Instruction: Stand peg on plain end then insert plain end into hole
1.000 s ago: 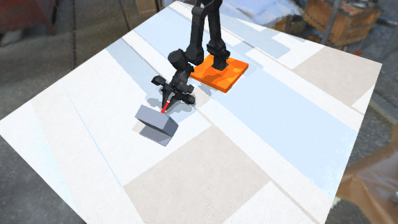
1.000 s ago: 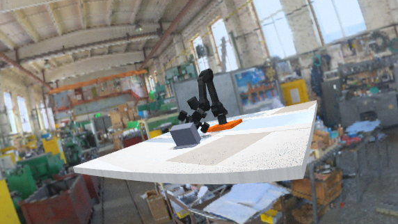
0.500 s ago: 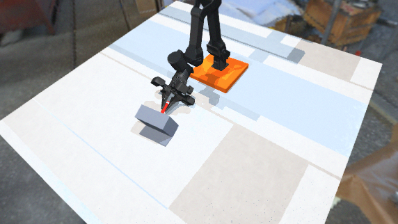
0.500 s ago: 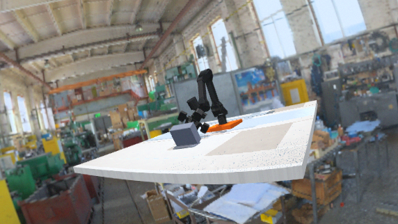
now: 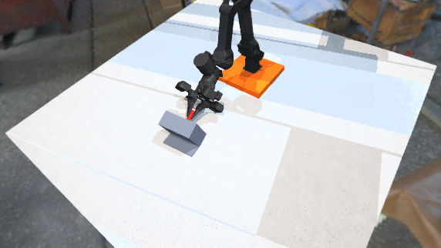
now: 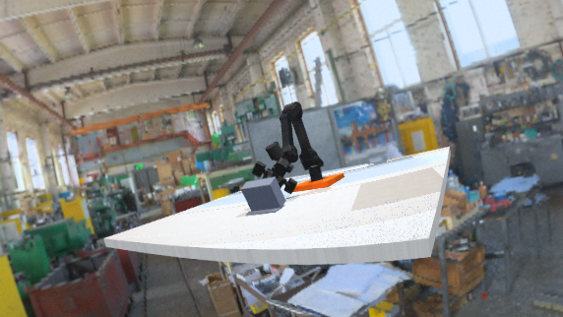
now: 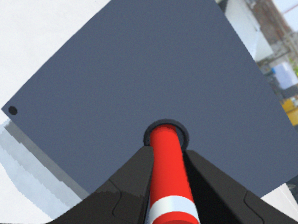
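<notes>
The red peg [image 5: 190, 116] [image 7: 170, 172] is tilted, with its white band at the end away from the panel. My gripper [image 5: 192, 113] [image 7: 166, 157] is shut on the peg. The grey sloped panel [image 5: 180, 126] [image 6: 263, 195] [image 7: 100, 75] stands in front of the arm. In the wrist view the peg's plain end overlaps the dark-rimmed hole [image 7: 183, 136], with a dark gap showing at its right side. How deep the plain end sits, if it is inside, cannot be told. In the exterior view the panel hides the peg and fingertips.
The arm's orange base plate [image 5: 271, 73] [image 6: 332, 180] lies behind the gripper. The white table [image 5: 127, 142] [image 6: 197, 232] carries the panel and shows pale blue and beige patches. A small dark dot [image 7: 13, 110] marks the panel's left corner in the wrist view.
</notes>
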Controlling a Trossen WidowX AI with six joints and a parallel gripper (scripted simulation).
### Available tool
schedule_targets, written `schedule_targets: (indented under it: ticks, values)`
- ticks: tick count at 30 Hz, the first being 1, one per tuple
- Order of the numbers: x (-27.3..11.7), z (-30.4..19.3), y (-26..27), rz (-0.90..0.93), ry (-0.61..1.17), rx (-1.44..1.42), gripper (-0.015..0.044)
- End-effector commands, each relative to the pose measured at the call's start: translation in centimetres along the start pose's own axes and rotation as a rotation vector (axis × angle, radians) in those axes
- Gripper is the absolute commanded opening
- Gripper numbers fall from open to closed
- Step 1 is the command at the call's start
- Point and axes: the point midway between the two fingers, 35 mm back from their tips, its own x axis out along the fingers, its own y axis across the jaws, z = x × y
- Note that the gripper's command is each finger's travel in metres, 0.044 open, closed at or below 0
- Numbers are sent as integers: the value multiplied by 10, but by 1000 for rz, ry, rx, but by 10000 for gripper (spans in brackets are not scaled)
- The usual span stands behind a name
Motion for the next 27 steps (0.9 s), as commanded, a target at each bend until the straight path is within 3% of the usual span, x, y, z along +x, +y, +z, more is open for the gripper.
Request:
schedule_targets:
  ticks: [1, 18, 27]
  values:
    - [2, 2, -3, -7, -4, 3, 0]
    - [2, 1, -1, -1, -1, 0, 0]
    - [2, 1, -1, -1, -1, 0, 236]
